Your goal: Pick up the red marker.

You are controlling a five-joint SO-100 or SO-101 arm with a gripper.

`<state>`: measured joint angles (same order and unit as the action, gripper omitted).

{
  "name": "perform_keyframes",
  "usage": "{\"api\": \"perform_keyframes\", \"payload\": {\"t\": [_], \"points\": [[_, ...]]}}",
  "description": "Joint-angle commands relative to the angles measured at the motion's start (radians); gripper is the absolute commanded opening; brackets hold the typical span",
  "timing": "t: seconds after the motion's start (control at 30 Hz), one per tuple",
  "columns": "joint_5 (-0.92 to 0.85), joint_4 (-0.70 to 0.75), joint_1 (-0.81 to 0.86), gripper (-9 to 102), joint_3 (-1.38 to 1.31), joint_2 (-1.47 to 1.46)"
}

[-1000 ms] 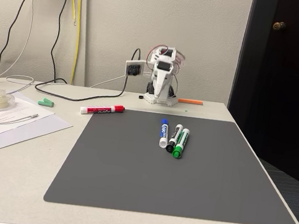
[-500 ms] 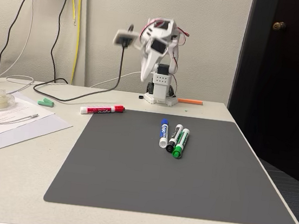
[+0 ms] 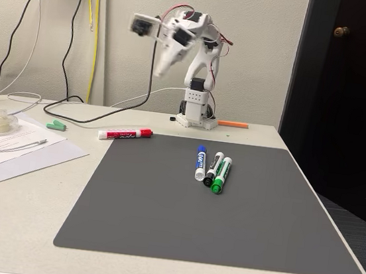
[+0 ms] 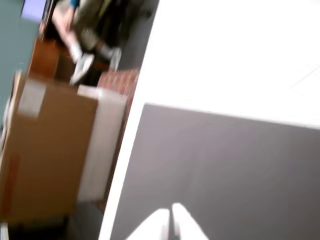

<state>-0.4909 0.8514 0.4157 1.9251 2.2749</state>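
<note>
High above the table's (image 3: 18,224) back edge in the fixed view, the white arm (image 3: 197,78) is raised, and its gripper (image 3: 159,67) points down and to the left of its base. The picture is blurred there. In the wrist view the two white fingertips (image 4: 157,226) lie closed together with nothing between them, over the grey mat (image 4: 225,175).

The red marker (image 3: 125,133) lies well below the gripper and a little to its left, across the mat's (image 3: 213,214) far left corner, red cap toward the mat. Its red-and-white label carries print, too small to read.

Lower and to the right of the gripper, three markers lie side by side on the mat: blue (image 3: 200,162), black (image 3: 213,168) and green (image 3: 222,175). The blue one's label shows white lettering, not readable.

An orange stick (image 3: 233,124) lies beside the arm's base. In the wrist view a brown cardboard box (image 4: 45,150) stands past the table edge.
</note>
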Motion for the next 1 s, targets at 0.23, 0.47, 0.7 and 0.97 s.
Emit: {"api": "perform_keyframes", "payload": {"t": [0.23, 0.47, 0.7, 0.97], "points": [[-0.153, 0.032, 0.225, 0, -0.043, 0.002], [-0.5, 0.124, 0.298, 0, -0.054, -0.051], [-0.765, 0.216, 0.356, 0, -0.011, -0.086], [-0.956, 0.253, 0.377, 0, 0.115, -0.089]]}}
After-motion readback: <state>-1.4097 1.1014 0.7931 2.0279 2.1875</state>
